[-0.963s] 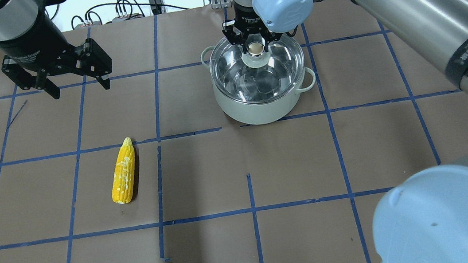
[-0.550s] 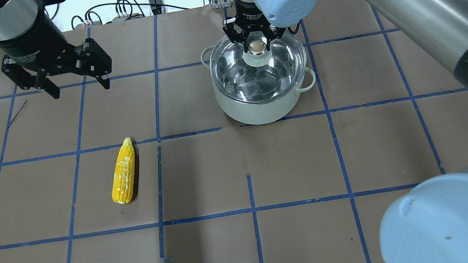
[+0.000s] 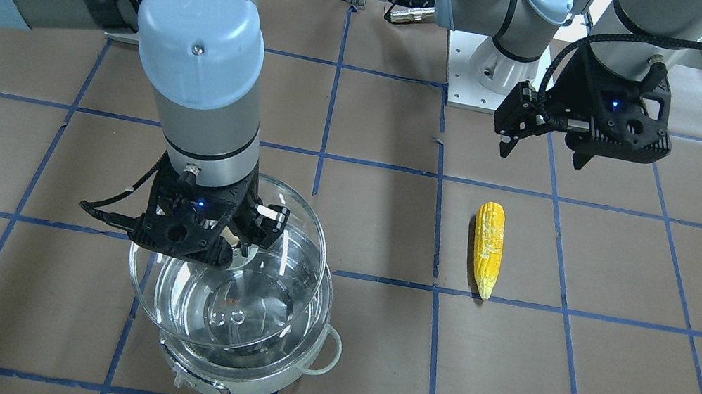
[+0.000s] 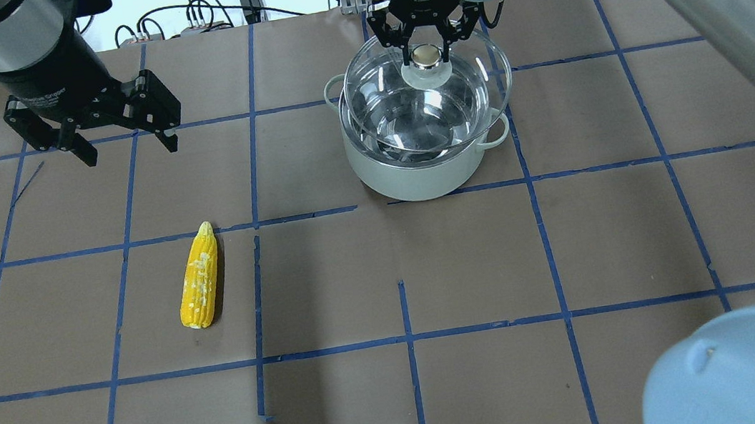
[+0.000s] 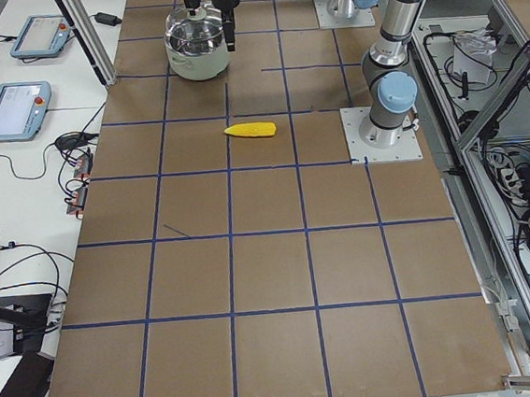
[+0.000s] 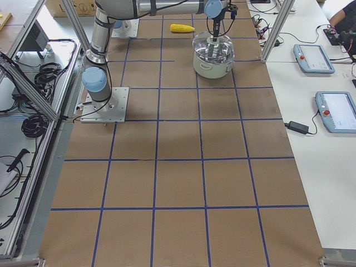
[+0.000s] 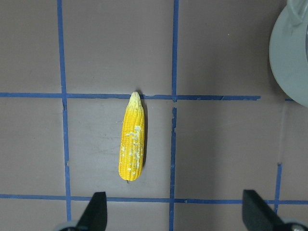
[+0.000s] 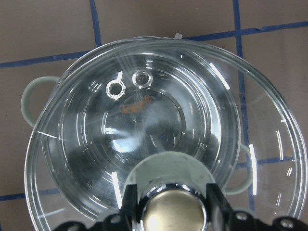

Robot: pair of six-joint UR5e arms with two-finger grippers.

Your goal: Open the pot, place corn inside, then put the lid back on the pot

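Note:
The steel pot point(image 4: 426, 171) stands at the table's far middle in the top view; in the front view point(image 3: 234, 384) it is near the front, left of the middle. My right gripper point(image 4: 427, 55) is shut on the metallic knob of the clear glass lid point(image 4: 429, 101) and holds the lid a little above the pot, shifted off its rim. The right wrist view shows the knob point(image 8: 173, 211) between the fingers, with the lid point(image 8: 144, 120) over the open pot. The yellow corn point(image 4: 199, 277) lies on the table to the left, apart from both grippers. My left gripper point(image 4: 128, 147) is open and empty, above the table beyond the corn point(image 7: 133, 139).
Brown paper with a blue tape grid covers the table. Cables point(image 4: 208, 9) lie past the far edge. A white arm base plate point(image 3: 477, 82) sits near the robot's side. Operator pendants point(image 5: 17, 110) lie on a side bench.
My right gripper has risen with the lid, which now hangs above the pot's rim and a little to the right. The left gripper and the corn have stayed in place.

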